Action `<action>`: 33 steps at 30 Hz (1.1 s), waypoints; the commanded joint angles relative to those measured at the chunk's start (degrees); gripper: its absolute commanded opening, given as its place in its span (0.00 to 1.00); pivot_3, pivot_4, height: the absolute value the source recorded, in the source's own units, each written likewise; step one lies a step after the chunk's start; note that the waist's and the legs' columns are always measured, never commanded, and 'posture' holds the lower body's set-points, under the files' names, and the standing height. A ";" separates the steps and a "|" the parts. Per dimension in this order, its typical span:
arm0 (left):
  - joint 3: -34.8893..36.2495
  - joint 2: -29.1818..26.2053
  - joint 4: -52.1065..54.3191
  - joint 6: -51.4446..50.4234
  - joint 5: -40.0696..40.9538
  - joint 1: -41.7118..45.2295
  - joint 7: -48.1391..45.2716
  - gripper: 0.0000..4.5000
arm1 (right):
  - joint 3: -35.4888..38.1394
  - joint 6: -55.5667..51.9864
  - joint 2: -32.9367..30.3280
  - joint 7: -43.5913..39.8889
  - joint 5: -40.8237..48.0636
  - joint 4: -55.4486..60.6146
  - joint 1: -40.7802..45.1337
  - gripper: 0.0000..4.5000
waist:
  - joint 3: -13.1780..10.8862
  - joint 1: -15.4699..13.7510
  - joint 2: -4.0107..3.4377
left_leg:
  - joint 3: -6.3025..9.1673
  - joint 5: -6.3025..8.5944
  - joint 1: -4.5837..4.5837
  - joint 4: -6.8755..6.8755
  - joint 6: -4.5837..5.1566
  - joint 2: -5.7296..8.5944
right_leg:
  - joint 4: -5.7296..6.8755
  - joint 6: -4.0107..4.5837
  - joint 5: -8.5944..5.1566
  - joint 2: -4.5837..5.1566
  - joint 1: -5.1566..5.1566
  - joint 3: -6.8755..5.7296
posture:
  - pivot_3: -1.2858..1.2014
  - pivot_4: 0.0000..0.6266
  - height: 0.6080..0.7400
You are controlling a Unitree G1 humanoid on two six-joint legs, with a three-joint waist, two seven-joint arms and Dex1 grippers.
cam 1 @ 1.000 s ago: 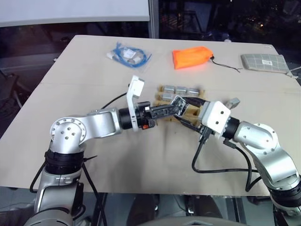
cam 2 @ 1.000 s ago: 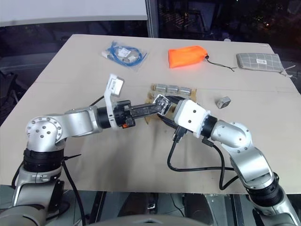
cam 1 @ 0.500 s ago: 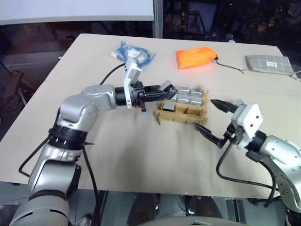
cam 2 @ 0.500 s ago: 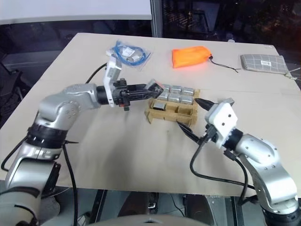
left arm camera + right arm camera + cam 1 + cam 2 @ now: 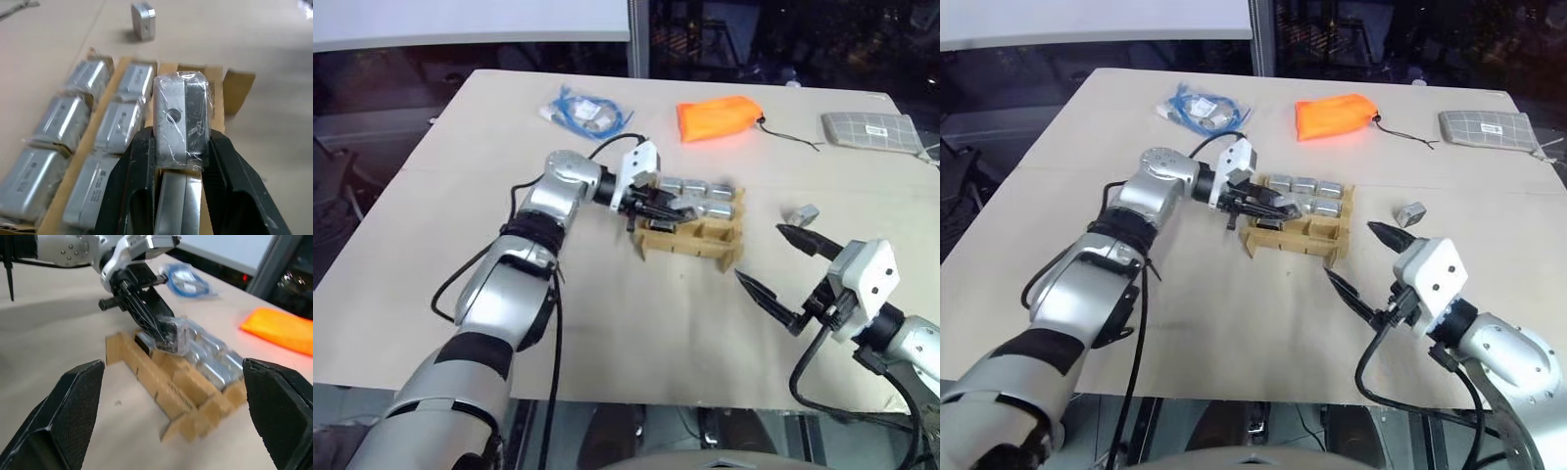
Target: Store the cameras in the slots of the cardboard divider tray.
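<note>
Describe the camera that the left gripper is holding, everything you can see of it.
The held camera is a small boxy block, silver-grey on one side and dark on the other, with a small round hole in the grey face and a clear crinkled plastic wrap. It stands upright, pinched at its lower half by the shut left gripper, above the cardboard divider tray, beside slots already filled.

The left gripper (image 5: 677, 210) covers part of the cardboard divider tray (image 5: 717, 241), hiding its slots at 9 o'clock; the grey checked pouch (image 5: 871, 130) is too small to read.
</note>
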State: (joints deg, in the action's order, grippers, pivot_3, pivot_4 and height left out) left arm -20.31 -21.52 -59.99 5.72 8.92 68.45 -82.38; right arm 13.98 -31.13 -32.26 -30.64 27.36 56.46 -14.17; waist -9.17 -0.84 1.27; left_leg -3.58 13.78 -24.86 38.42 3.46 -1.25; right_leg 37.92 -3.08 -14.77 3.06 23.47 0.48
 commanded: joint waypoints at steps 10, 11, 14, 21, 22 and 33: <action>5.45 4.59 -5.75 3.18 -5.21 4.83 0.03 0.17 | 2.38 2.24 -0.49 2.01 -0.59 3.10 -3.55 1.00 | 0.02 -0.06 0.04 | 0.09 0.02 0.03 0.13 0.04 -0.04 | 0.05 -0.02 0.00 0.02 -0.09 -0.08 | 0.52 0.24 1.00; 5.98 4.87 -5.89 3.25 -5.38 5.06 0.41 0.17 | 2.30 2.44 -0.43 2.26 -0.74 2.94 -3.13 1.00 | 0.02 -0.03 0.05 | 0.09 0.03 0.01 0.14 0.05 -0.04 | 0.05 -0.03 0.01 0.03 -0.09 -0.08 | 0.52 0.24 1.00; 6.79 5.15 -6.18 2.98 -6.05 5.20 0.33 0.17 | 0.95 2.49 -0.14 2.57 0.41 2.39 -0.62 1.00 | 0.01 0.09 0.05 | 0.09 0.04 0.00 0.16 0.07 -0.04 | 0.05 -0.04 0.01 0.02 -0.08 -0.07 | 0.52 0.24 1.00; 6.81 4.83 -6.22 3.00 -8.81 4.11 -0.01 0.17 | -3.27 3.44 -2.78 -3.35 2.02 -7.56 9.17 1.00 | 0.01 0.68 0.05 | 0.08 0.04 0.04 0.16 0.07 -0.04 | 0.08 -0.04 0.02 -0.06 -0.07 -0.04 | 0.52 0.24 1.00; 6.87 4.78 -6.11 2.92 -9.10 4.04 -0.20 0.17 | -2.29 4.00 -3.73 -4.83 2.27 -9.59 10.04 1.00 | 0.01 0.53 0.05 | 0.06 0.04 0.04 0.16 0.07 -0.04 | 0.07 -0.04 0.02 -0.03 -0.07 -0.02 | 0.52 0.24 1.00; 6.76 4.15 -6.00 2.47 -12.19 3.70 -0.55 0.17 | 6.76 5.02 -13.01 -17.98 9.18 -21.66 13.07 1.00 | 0.00 0.09 0.06 | 0.05 0.08 0.00 0.16 0.13 -0.03 | 0.05 -0.06 0.03 0.00 -0.07 -0.04 | 0.52 0.24 1.00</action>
State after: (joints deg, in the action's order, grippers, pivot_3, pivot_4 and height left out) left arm -13.98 -17.05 -66.57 8.05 -2.83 71.69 -82.66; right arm 18.71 -27.36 -44.63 -47.41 35.08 34.45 -1.86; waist -9.17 -0.75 1.33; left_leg -3.53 13.86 -24.85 38.59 3.60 -1.29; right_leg 37.97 -3.14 -14.74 3.06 23.40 0.44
